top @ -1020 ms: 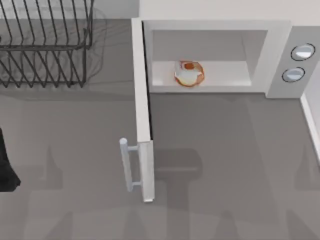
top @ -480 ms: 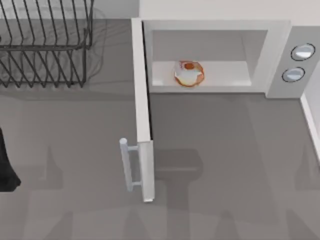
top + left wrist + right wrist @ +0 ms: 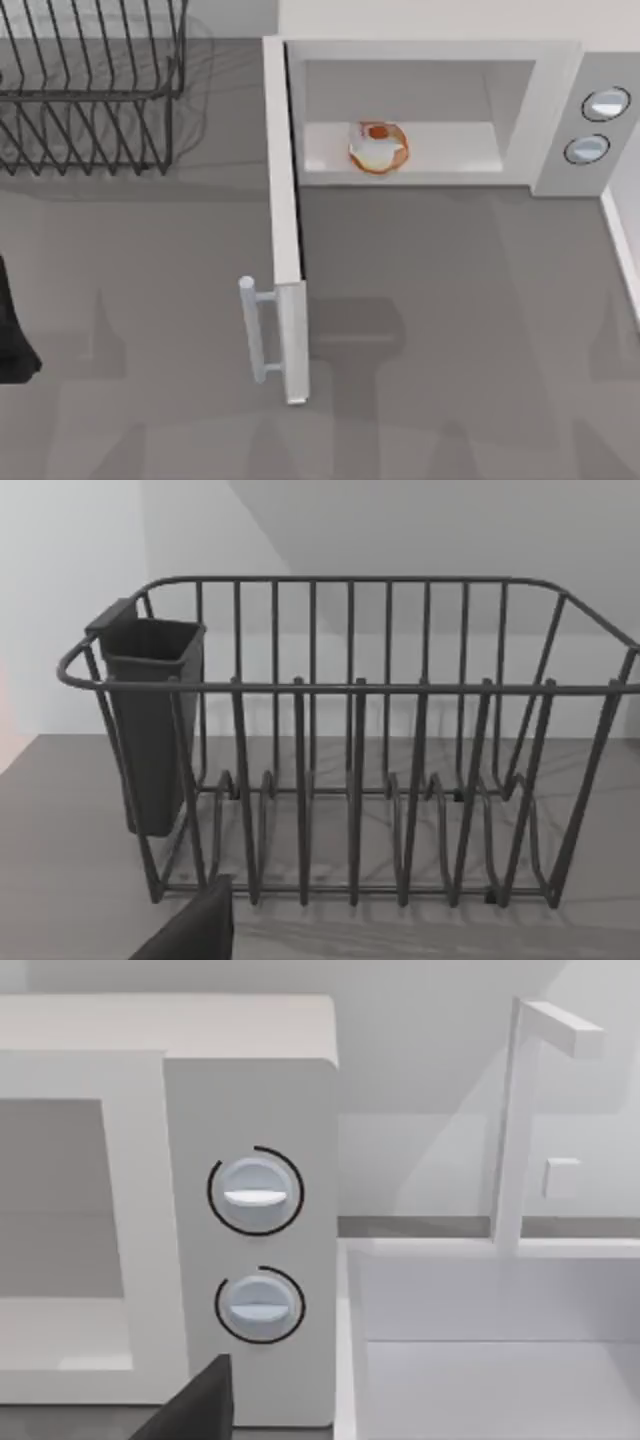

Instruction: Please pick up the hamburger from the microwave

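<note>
The hamburger [image 3: 378,147], small and round with an orange-brown rim and a whitish top, lies on the floor of the microwave's cavity, toward its left half. The white microwave [image 3: 430,50] stands at the back of the table with its door [image 3: 285,230] swung wide open toward the front. The door's bar handle [image 3: 254,330] is at its near end. The right wrist view faces the microwave [image 3: 250,1090] and its two round knobs [image 3: 255,1193]. A dark part of my left arm [image 3: 12,335] sits at the table's left edge. A dark piece of each gripper shows low in the wrist views [image 3: 190,930] [image 3: 190,1405].
A black wire rack [image 3: 90,90] stands at the back left; the left wrist view faces the wire rack [image 3: 350,740] and the dark cup [image 3: 150,720] on its side. A white sink basin [image 3: 480,1340] with a tap lies right of the microwave. Grey tabletop spreads in front.
</note>
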### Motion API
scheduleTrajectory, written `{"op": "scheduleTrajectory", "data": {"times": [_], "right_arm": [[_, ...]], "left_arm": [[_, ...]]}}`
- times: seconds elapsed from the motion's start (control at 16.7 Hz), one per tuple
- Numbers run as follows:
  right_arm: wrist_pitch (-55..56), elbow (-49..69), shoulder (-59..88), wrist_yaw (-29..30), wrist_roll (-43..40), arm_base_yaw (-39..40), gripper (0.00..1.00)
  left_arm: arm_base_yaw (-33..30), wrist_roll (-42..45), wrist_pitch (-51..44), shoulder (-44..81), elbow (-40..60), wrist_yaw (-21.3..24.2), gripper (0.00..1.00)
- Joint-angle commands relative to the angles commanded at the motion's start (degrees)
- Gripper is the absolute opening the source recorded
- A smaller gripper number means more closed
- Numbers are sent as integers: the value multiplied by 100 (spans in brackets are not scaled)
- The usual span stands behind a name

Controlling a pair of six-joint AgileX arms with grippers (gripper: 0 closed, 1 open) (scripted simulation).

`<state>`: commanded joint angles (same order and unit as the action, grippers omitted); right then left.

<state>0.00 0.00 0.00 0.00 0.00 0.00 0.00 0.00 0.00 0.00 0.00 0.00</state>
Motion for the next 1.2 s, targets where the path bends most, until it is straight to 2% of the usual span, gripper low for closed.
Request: {"op": "scheduleTrajectory", "data": {"times": [0.24,0.48,0.78,1.2], "right_arm": [[106,163,328,79,33,84,100],[494,761,1527,372,156,393,100],[1265,1963,3919,963,407,1008,100],[2613,4078,8110,2010,858,2081,100]], "left_arm": [[0,0,0,0,0,0,100],[0,0,0,0,0,0,100],[0,0,0,0,0,0,100],[0,0,0,0,0,0,100]]}}
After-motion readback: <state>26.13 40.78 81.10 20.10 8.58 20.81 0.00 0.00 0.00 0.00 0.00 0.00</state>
